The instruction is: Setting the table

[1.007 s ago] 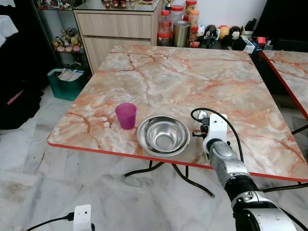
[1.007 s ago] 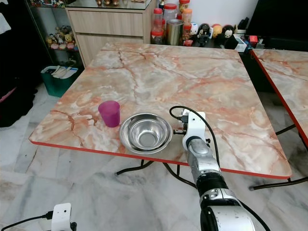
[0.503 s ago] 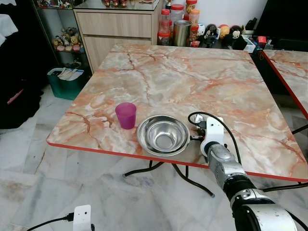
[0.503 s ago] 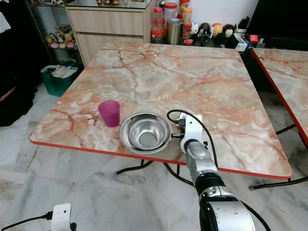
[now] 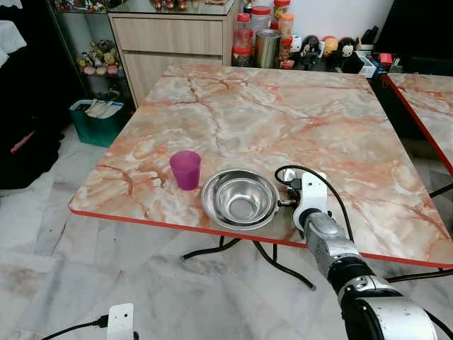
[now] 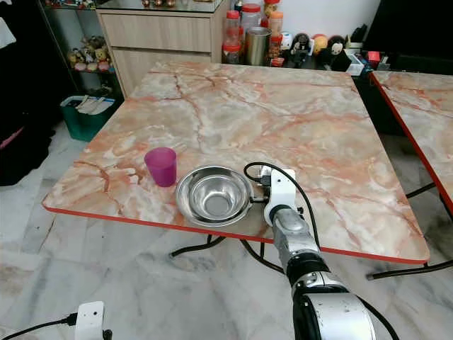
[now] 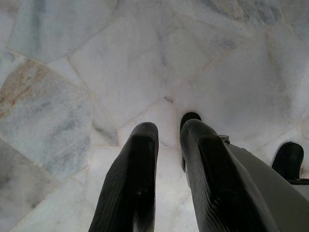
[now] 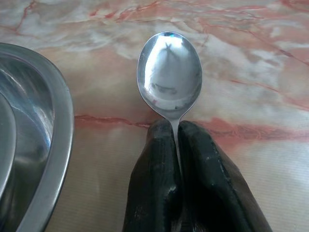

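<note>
Pinching a spoon [image 8: 169,75] by its handle, the right hand [image 8: 176,140] has stayed by the bench's [image 5: 248,106] near edge, and the spoon now hovers just beside the steel bowl [image 5: 239,198], ready for setting down, while the left hand [image 7: 166,145], fingers nearly together, hangs idle.

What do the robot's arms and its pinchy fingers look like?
The right arm is shiny silver with ribbed joints. Near its tip sits a white block with a looping black cable. The right end effector has two long black fingers with a rough, scuffed surface. The left end effector has the same rounded black fingers.
</note>
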Motion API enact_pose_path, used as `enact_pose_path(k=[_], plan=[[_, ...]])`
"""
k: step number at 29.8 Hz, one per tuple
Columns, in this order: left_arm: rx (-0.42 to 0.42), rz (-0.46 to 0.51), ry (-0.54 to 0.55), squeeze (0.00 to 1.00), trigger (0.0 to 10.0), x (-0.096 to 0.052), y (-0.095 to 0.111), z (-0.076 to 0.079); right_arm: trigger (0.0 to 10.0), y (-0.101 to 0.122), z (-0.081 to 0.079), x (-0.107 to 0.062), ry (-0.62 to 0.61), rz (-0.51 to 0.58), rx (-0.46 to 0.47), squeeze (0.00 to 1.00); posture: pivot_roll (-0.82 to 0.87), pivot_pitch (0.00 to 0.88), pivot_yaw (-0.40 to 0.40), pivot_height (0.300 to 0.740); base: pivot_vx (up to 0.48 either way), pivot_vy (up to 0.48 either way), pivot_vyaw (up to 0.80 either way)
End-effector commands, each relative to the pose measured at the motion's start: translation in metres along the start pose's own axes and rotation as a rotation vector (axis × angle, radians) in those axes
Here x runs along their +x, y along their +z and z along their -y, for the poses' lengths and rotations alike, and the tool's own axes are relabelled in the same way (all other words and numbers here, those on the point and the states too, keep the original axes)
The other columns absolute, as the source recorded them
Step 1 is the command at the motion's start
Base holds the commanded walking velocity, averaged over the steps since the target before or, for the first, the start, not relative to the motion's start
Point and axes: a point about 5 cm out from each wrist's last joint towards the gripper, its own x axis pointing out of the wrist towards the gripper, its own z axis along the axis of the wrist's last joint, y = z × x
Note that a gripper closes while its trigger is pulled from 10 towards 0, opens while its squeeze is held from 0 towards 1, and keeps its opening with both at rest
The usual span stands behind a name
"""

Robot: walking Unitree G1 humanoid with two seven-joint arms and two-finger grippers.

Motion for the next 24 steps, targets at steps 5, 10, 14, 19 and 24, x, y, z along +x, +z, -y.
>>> enact_pose_path(k=[5, 10, 14, 19, 24], plan=[[0.011, -0.033, 0.010, 0.00, 10.0, -0.0014, -0.0082, -0.0024, 10.0, -0.0040, 0.0007, 0.0000, 0.004, -0.019, -0.009, 0.00, 0.03, 0.063, -0.018, 0.740, 0.000, 0.000, 0.00], [0.011, -0.037, 0.009, 0.00, 10.0, -0.0017, -0.0093, -0.0023, 10.0, -0.0069, 0.0006, -0.0003, 0.001, -0.030, -0.009, 0.00, 0.03, 0.065, -0.019, 0.740, 0.000, 0.000, 0.00], [0.011, -0.037, 0.009, 0.00, 10.0, -0.0017, -0.0093, -0.0023, 10.0, -0.0070, 0.0006, -0.0003, 0.001, -0.031, -0.009, 0.00, 0.03, 0.065, -0.019, 0.740, 0.000, 0.000, 0.00], [0.011, -0.040, 0.010, 0.00, 10.0, -0.0017, -0.0099, -0.0025, 10.0, -0.0075, 0.0002, -0.0003, 0.005, -0.032, -0.003, 0.29, 0.03, 0.066, -0.020, 0.740, 0.000, 0.000, 0.00], [0.012, -0.041, 0.009, 0.00, 10.0, -0.0017, -0.0099, -0.0024, 10.0, -0.0080, 0.0000, -0.0003, 0.005, -0.033, -0.005, 0.35, 0.03, 0.064, -0.019, 0.740, 0.000, 0.000, 0.00]])
